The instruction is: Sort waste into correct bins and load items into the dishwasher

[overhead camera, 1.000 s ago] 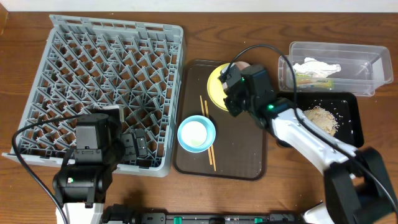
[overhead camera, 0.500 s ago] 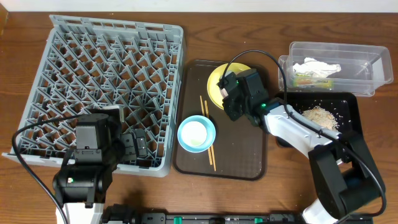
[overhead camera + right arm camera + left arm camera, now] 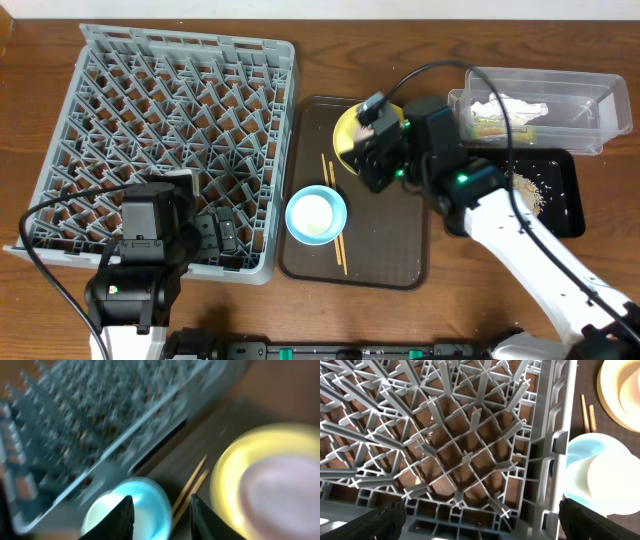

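**Left arm:** reaches from the near desk (image 3: 460, 40) edge. The left gripper (image 3: 480, 520) hangs over the near right corner of the dish rack (image 3: 180, 130). Jaws spread wide, empty.

**Right arm:** stretches from the near right across the black tray (image 3: 565, 205). The right gripper (image 3: 161, 515) is above the yellow plate (image 3: 345, 135) on the brown serving tray (image 3: 400, 260). Jaws part-way open, gripping nothing.

**Hard to see:**
- The right wrist view is blurred.
- Overhead, the arm covers most of the plate and part of the grains (image 3: 527, 185).
- The cream-white bowl (image 3: 626, 390) on the plate is cut off.

**Also present:**
- light blue bowl (image 3: 316, 215), a white vessel inside it
- chopsticks (image 3: 333, 215) beside it
- clear tub (image 3: 585, 95) holding the napkin (image 3: 510, 108)
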Robot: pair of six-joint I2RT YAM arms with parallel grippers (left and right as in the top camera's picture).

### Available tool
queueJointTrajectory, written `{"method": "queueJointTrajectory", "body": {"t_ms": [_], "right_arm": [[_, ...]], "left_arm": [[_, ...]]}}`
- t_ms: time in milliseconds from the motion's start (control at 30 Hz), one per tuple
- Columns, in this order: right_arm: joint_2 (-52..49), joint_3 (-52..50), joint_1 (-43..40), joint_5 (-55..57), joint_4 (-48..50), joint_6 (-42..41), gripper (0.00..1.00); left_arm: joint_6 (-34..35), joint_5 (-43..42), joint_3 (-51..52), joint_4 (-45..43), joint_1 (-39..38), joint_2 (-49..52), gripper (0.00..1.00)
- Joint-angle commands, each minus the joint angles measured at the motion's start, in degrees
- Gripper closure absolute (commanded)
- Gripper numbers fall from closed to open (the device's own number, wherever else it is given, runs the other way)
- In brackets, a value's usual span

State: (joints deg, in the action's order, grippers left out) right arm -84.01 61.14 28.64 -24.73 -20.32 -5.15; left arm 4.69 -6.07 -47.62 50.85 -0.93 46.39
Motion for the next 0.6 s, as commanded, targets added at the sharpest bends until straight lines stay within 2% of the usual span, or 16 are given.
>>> {"method": "queueJointTrajectory", "body": {"t_ms": [0, 167, 300, 567], "right_arm": [[-2.51, -0.44, 3.67, -3.28, -2.89, -5.75, 0.66], [-5.49, -0.46, 8.57, 3.65, -5.84, -9.7, 0.64], [-8.22, -0.46, 12.26, 9.33, -6.49, -13.11, 0.66], [-13.0, -0.46, 13.05, 10.45, -6.73, -17.81, 0.72]], "left_arm": [[0.48, -0.37, -1.14, 0.11, -0.13, -0.09, 0.02], [0.48, -0.37, -1.14, 0.13, -0.13, -0.09, 0.02], [0.48, -0.37, -1.14, 0.11, -0.13, -0.09, 0.02], [0.48, -0.37, -1.14, 0.13, -0.13, -0.09, 0.02]]}}
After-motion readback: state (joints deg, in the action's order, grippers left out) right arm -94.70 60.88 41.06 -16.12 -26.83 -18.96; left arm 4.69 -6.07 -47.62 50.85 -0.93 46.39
